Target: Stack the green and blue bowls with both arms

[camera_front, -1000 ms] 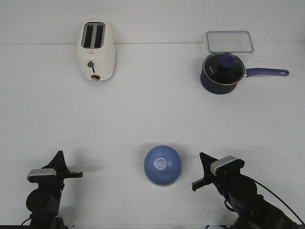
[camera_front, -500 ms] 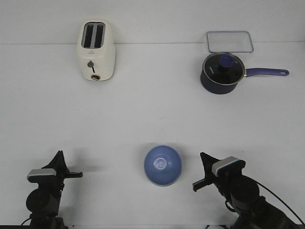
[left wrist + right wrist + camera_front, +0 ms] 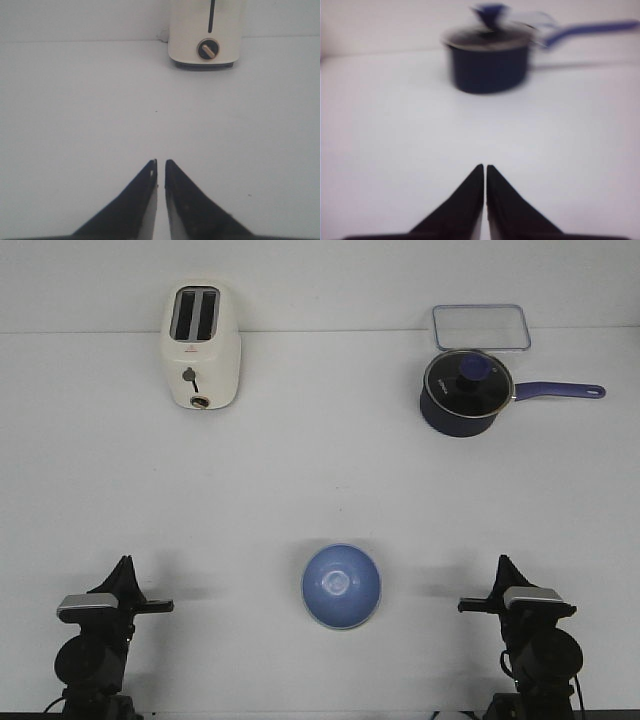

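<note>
The periwinkle blue bowl [image 3: 341,586] sits upright on the white table near the front edge, midway between my arms. No green bowl shows by itself in any view. My left gripper [image 3: 125,565] is at the front left, shut and empty, well to the left of the bowl; its tips [image 3: 160,162] point over bare table. My right gripper [image 3: 505,562] is at the front right, shut and empty, well to the right of the bowl; its tips [image 3: 485,167] point over bare table. Neither wrist view shows a bowl.
A cream toaster [image 3: 201,345] stands at the back left and also shows in the left wrist view [image 3: 206,32]. A dark navy lidded saucepan [image 3: 463,392] with a long handle stands at the back right, blurred in the right wrist view [image 3: 489,62]. A clear lidded container [image 3: 482,327] lies behind it.
My right arm has drawn away from the blue bowl to the right and turned to point straight ahead. The left arm and the bowl have not moved.
</note>
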Available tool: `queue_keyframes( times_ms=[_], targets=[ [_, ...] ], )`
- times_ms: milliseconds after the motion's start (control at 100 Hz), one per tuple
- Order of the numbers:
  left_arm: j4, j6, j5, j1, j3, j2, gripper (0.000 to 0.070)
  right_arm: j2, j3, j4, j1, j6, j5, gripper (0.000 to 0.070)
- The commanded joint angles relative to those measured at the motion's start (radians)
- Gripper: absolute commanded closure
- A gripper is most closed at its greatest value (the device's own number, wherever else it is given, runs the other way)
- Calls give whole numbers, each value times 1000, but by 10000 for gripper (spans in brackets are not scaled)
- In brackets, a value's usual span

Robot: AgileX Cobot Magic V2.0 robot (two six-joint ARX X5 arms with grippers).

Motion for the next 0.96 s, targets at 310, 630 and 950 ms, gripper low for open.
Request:
queue_keyframes(
  times_ms=[310, 630, 950],
  targets=[
    [10, 16, 5, 2, -20, -2, 685, -56, -75, 59, -12, -65, 1, 689],
    [11, 16, 5, 2, -20, -2, 685, -56, -74, 98, -12, -56, 1, 689],
    [11, 16, 5, 2, -20, -2, 685, -56, -74, 98, -12, -56, 1, 689]
  ],
)
